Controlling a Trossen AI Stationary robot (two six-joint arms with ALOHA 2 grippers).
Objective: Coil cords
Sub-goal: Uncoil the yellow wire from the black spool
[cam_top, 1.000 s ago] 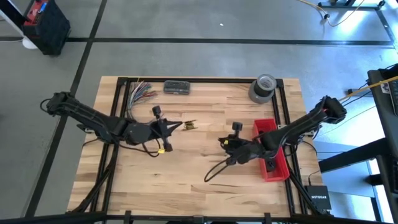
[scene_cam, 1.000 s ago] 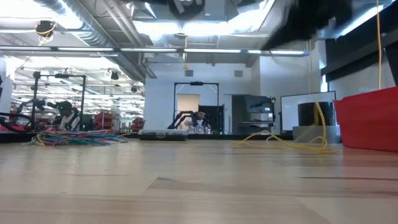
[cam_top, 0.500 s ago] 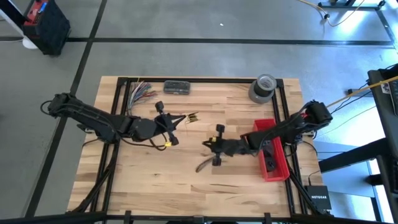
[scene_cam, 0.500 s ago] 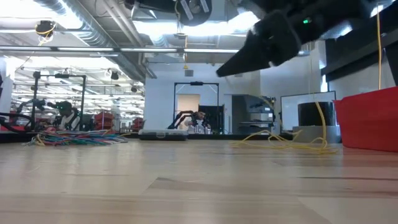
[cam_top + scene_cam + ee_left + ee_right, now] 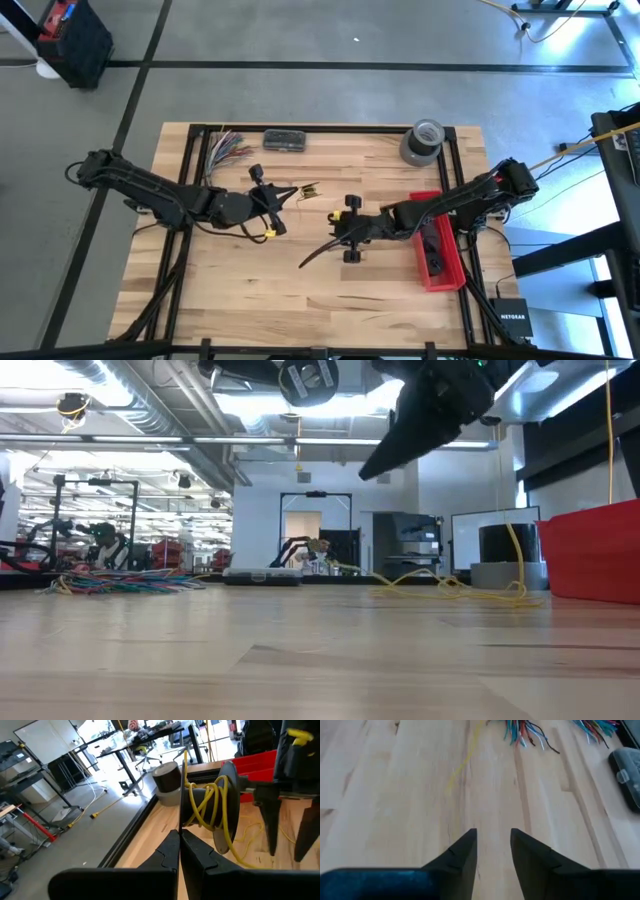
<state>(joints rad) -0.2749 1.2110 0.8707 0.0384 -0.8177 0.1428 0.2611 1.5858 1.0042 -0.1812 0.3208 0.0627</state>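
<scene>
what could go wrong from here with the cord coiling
1. The right hand is open with nothing between its fingers, and the yellow cord hangs loose in the air ahead of it. The cord looks thin, so a pinch could miss.
2. The left hand is shut, and turns of cord sit loosely on the spool ahead of it; without tension they might slip off.
3. The multicoloured wires lie near the cord's path and could snag.

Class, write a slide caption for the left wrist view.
Left gripper shut beside a spool wound with yellow cord.
</scene>
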